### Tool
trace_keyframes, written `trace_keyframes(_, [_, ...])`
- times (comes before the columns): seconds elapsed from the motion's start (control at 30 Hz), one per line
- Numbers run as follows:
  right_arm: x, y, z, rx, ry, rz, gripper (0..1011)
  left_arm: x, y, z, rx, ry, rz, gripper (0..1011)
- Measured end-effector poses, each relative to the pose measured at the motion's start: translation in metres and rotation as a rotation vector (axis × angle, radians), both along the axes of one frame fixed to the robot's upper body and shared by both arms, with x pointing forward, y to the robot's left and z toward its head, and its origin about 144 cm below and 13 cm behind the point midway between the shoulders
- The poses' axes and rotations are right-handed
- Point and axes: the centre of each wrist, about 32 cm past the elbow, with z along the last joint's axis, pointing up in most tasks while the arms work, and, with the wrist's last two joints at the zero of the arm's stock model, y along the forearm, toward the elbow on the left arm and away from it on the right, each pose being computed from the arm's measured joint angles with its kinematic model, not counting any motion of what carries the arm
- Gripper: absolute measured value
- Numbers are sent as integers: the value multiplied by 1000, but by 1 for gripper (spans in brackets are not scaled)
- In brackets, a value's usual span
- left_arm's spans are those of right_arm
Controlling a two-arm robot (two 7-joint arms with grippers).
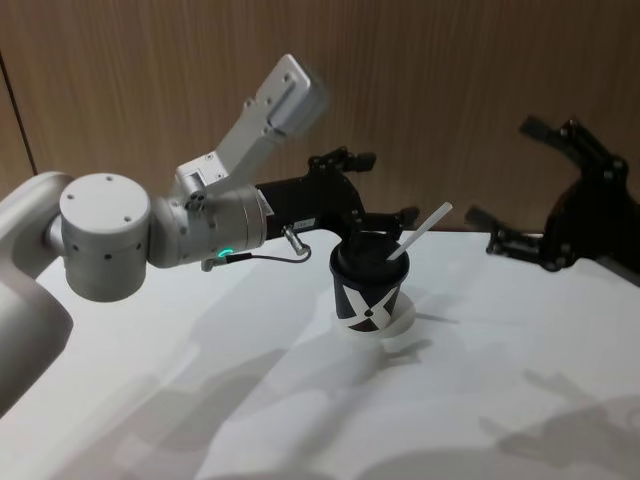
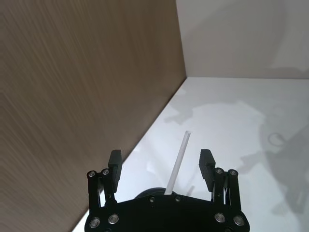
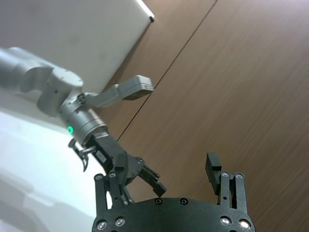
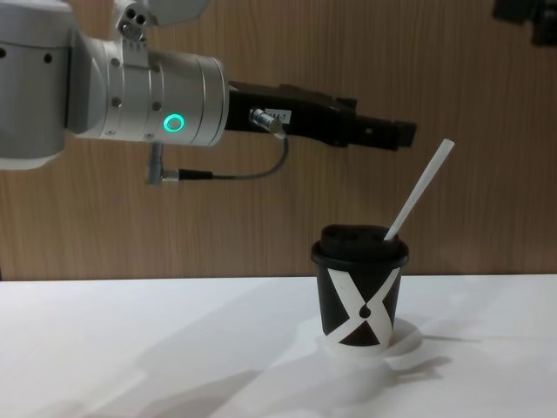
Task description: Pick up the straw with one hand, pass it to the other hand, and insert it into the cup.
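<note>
Nearest, in the left wrist view: own black fingers spread wide, nothing between the pads, with the straw standing up through the gap, touching neither.

Left gripper, long and black on a silver wrist with a green ring light, hanging level above and just behind the cup, apart from it.

White table below, wood-grain wall behind.

Right gripper, blocky and black, raised well off to the far side of the cup; fingers parted wide, empty.

Cup under the left gripper's tips, black, domed lid on, seated on a small white base. Large white X with a black drop mark on its side; no readable lettering.

Straw in the lid's hole, leaning away from the left gripper, top end free.
</note>
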Motion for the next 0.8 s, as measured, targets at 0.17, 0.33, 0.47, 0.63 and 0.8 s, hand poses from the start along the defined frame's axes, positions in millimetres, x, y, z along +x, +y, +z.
trace_keyframes(0.17, [1,8,5,63,38,-18,1001,-5,2,-5,-20,-48,17,1003])
trace_keyframes(0.33, [1,18,10,124,87,-33,1001,-10,5,-13,-53,-116,42,1003])
trace_keyframes(0.47, [-1,23,13,152,118,-38,1001,-14,6,-17,-84,-173,60,1003])
trace_keyframes(0.63, [-4,31,15,187,176,-49,1001,-17,7,-22,-131,-232,79,1003])
trace_keyframes(0.8, [-9,36,16,205,233,-52,1001,-20,7,-25,-167,-261,93,1003])
